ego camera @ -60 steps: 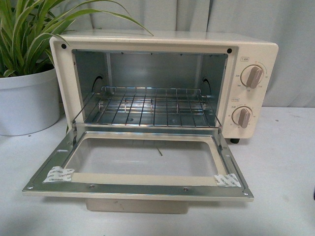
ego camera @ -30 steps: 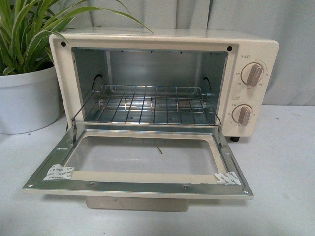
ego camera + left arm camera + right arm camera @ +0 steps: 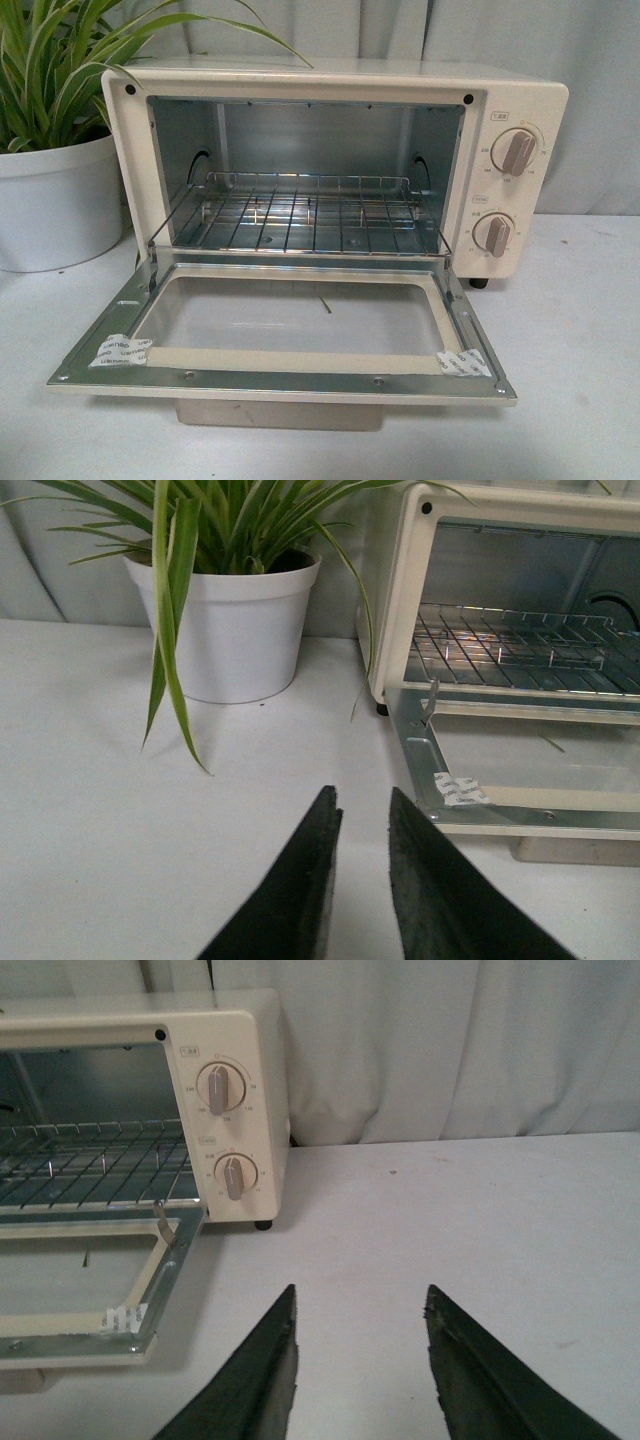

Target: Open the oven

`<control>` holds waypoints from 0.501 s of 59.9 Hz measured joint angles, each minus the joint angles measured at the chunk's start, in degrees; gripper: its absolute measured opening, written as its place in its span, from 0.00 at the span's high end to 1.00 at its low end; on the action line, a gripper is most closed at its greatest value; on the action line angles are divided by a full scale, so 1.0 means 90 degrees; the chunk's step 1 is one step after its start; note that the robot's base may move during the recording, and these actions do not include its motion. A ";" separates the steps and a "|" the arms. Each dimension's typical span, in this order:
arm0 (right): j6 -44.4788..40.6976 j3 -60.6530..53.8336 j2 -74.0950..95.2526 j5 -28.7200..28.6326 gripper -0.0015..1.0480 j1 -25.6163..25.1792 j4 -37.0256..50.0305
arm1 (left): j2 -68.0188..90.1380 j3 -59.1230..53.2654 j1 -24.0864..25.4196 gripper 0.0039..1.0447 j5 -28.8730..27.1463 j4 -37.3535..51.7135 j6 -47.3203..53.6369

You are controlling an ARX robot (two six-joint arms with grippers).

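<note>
white table (image 3: 580, 330), pale curtain (image 3: 590, 60) behind, potted plant (image 3: 55, 190).

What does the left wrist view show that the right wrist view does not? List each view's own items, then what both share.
Only the left wrist view: the potted plant and the left claw, slightly parted and empty. Only the right wrist view: the two knobs and the right claw, open and empty. Both: the curtain, and the oven with its door folded down and the wire rack exposed.

Plant (image 3: 55, 130) left of oven (image 3: 330, 200)
</note>
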 joint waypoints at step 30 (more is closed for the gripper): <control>-0.0070 -0.0257 -0.0823 -0.1751 0.99 -0.1809 -0.0335 | -0.0129 0.0000 0.1234 0.96 0.1190 -0.0141 0.0041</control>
